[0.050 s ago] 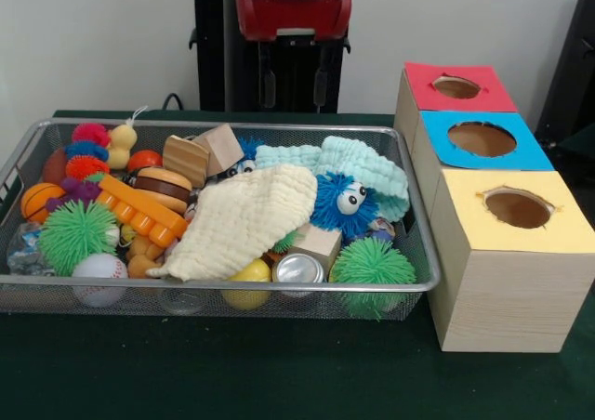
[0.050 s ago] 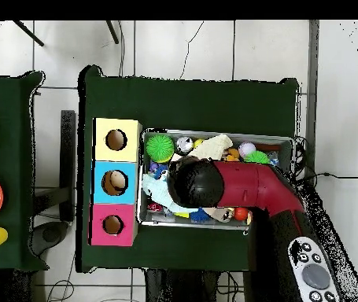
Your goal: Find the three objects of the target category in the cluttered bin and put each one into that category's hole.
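Cream cloth (image 1: 244, 221) sprawls over the wire bin's (image 1: 232, 282) middle; a blind grab could snag it, and the gripper is open

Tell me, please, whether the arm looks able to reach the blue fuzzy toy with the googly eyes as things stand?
Probably yes. The blue fuzzy toy lies on top of the pile in the wire bin, with nothing over it; the cream cloth only sits beside it, and the arm is above the bin.
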Controlling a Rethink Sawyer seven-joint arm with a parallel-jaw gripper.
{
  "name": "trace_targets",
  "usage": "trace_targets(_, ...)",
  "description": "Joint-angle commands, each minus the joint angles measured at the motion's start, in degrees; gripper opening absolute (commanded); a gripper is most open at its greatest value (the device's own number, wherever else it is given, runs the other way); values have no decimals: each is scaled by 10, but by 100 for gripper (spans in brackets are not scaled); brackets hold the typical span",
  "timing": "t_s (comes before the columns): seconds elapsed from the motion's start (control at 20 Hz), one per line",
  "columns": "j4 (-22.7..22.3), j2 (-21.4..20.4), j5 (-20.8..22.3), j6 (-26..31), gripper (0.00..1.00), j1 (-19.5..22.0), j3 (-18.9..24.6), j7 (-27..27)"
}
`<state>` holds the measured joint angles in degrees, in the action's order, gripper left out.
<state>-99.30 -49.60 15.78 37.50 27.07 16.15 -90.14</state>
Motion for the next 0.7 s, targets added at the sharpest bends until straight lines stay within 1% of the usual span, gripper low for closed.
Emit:
trace_targets(0.05,40,36,15,38,100,-7,12,-10)
trace_targets(0.1,38,45,19,22,100,-8,10,-17)
trace_targets(0.25,33,53,25,5,100,-10,4,-23)
trace_targets(0.5,26,81,33,-33,100,-11,-3,-35)
trace_targets(0.7,39,138,42,-80,100,-15,-6,-46)
